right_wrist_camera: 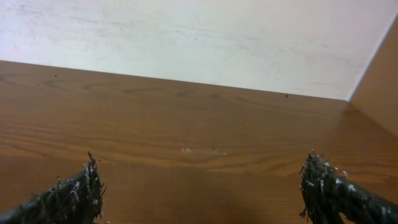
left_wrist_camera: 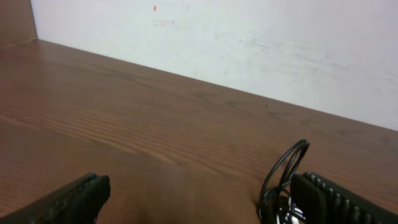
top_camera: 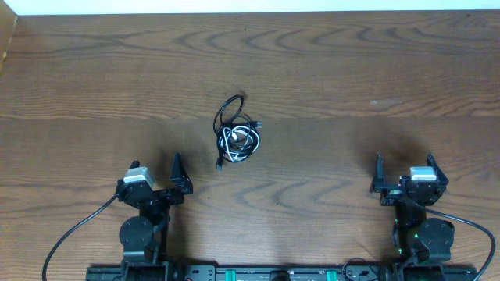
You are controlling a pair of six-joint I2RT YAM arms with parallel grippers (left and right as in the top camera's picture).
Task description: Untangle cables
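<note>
1. Black ribbed fingers of the left tool are standing wide apart at the lower corners of the left wrist view. They are gripping nothing, and bare tabletop is showing between them.
2. Just beside the right-hand finger in that view, the cables are rising off the wood in a thin black loop, partly hidden behind the finger. This low angle is showing the loop standing up, which the overhead view is flattening.
3. Seen from overhead, the left tool is sitting well apart from the cables. They are lying as one small tangled bundle near the middle of the tabletop, ahead of the tool and toward the right arm's side. This view is showing the white cable coiled inside the black loops, and a black plug end trailing toward the robot.
4. Right tool is likewise gaping wide and holding nothing, with its dark fingers at the bottom corners of its wrist view. That camera is taking in only wood, the pale wall and a wooden side panel; the cables are lying outside its frame.
5. Overhead, the right tool is sitting well apart from the bundle, off to its right. Both arms are crouching folded near the robot's edge of the tabletop, roughly level with each other, with their tools pointing toward the far edge. A thick black wire is curving out from the left arm's tool end.
</note>
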